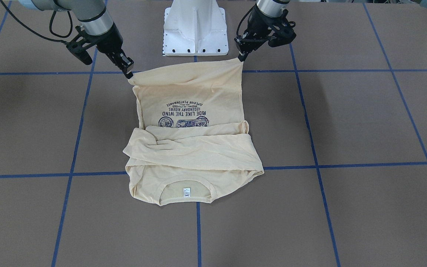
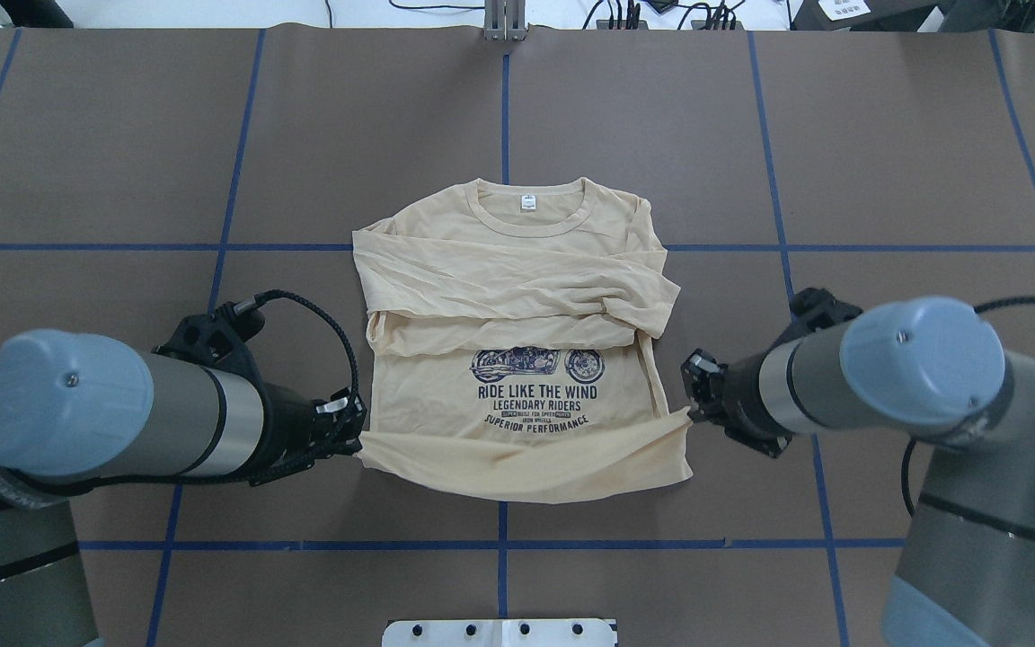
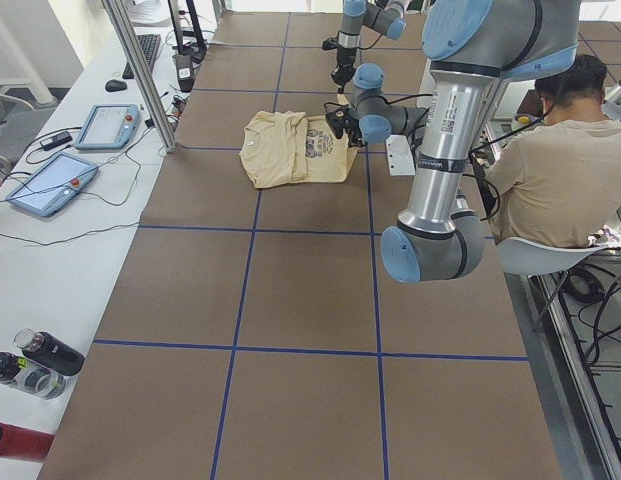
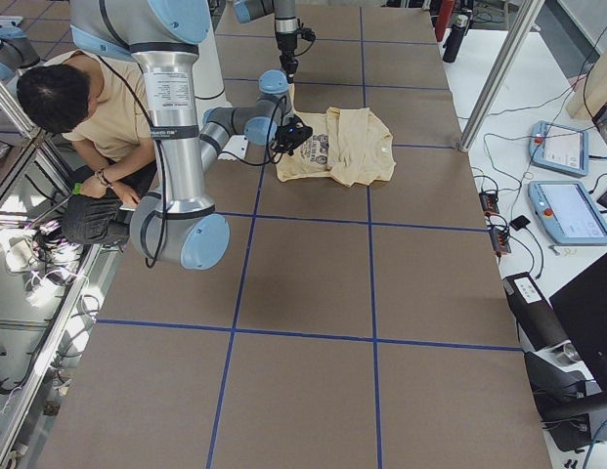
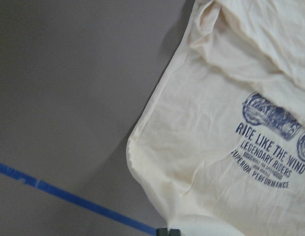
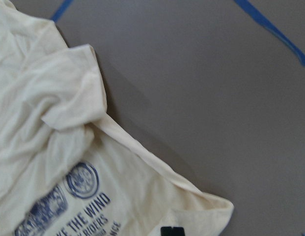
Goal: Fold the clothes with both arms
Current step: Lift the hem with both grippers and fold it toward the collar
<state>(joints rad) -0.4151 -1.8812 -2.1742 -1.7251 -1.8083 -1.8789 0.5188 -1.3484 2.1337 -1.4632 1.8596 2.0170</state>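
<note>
Overhead exterior view: both arms hold the shirt's bottom edge, ready to fold it up

The cream-yellow long-sleeve T-shirt lies print side up in the middle of the bench. Its collar points away from the robot. Both sleeves are laid across the chest, just above the navy motorcycle print.

The left gripper pinches one bottom corner of the shirt. The right gripper pinches the other corner. Both sets of jaws are squeezed tight on the cloth. In the front-facing view, the bottom edge is up off the bench and stretched between the two grippers. The top half lies flat.

I think this is the step where the bottom half gets folded up over the top half. The sleeves look done, so the job seems well along.

Next, I think both arms need to move together toward the collar, at the same speed and height, to carry the edge over straight. Then they should lower it near the collar and let go. If one arm goes faster, the fold could come out crooked. The cloth is thin and may sag in the middle.
</note>
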